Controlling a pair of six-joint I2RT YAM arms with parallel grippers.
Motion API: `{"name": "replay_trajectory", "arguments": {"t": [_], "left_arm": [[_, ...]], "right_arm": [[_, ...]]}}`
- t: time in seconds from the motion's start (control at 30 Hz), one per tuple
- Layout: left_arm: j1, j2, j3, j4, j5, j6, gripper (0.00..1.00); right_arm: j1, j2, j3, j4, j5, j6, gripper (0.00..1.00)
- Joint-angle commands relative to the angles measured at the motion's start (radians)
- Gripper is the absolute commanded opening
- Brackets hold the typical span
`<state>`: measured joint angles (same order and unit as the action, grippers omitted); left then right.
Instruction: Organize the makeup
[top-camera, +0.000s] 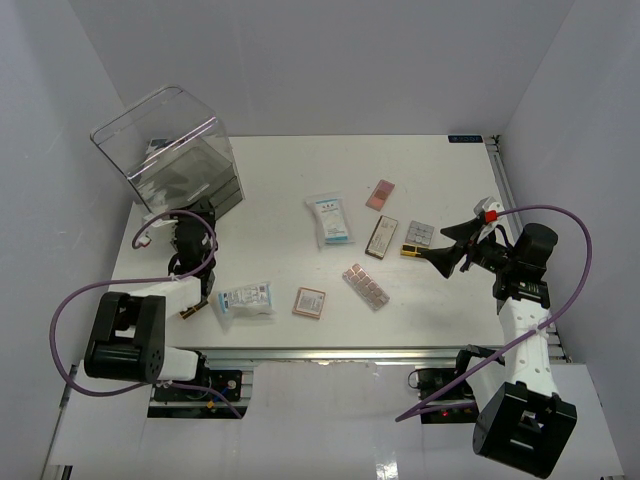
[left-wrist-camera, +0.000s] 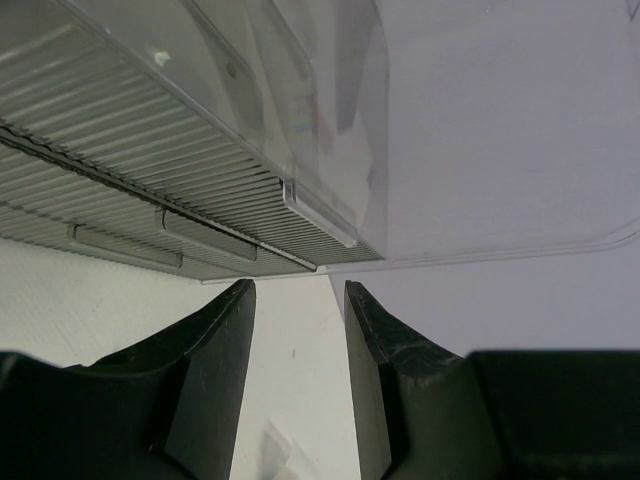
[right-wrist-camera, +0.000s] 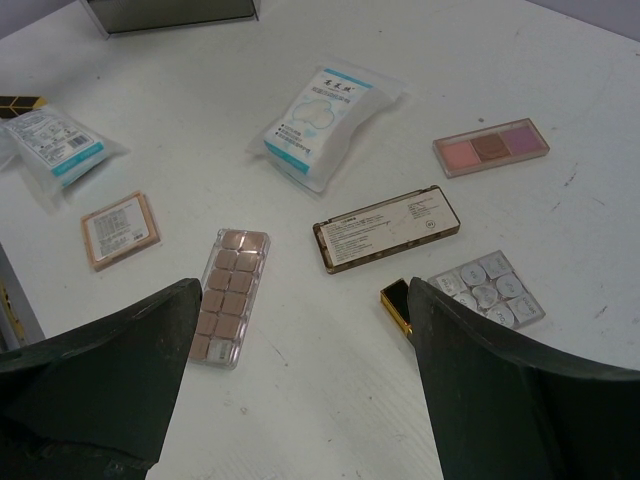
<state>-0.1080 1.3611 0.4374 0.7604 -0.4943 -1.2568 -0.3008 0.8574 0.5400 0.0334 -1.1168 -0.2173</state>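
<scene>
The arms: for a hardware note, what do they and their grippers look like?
Both arms: white links, black joint housings, a purple cable each. The left gripper and right gripper have black tapered fingers; a red piece sits by the right one.

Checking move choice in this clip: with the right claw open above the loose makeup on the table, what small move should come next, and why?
Probably nudge the right claw over the small black-and-gold compact and lower onto it. The claw is open and empty, and that compact is the nearest piece, just beside one finger.
</scene>
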Motion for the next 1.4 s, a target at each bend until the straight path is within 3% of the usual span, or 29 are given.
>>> {"name": "replay_trajectory", "arguments": {"t": [0.0, 0.3, 0.53, 1.13, 1.37], "left_arm": [[0.031, 0.004, 0.023, 0.079, 0.002, -0.045, 0.51], [0.090, 0.050, 0.004, 0.140, 0.059, -0.105, 0.40], [0.106, 0.088, 0.005, 0.171, 0.090, -0.119, 0.40], [0.185, 0.151, 0.038, 0.212, 0.197, -0.148, 0.49], [0.192, 0.162, 0.046, 0.211, 0.224, -0.175, 0.16]], "right_arm": [[0.003, 0.000, -0.007, 0.040, -0.002, -0.002, 0.90], [0.002, 0.002, -0.009, 0.042, -0.001, -0.005, 0.90], [0.002, 0.003, -0.009, 0.042, 0.003, -0.008, 0.90], [0.005, 0.009, -0.008, 0.042, -0.011, -0.007, 0.90], [0.008, 0.007, -0.008, 0.042, -0.013, -0.006, 0.90]]}}
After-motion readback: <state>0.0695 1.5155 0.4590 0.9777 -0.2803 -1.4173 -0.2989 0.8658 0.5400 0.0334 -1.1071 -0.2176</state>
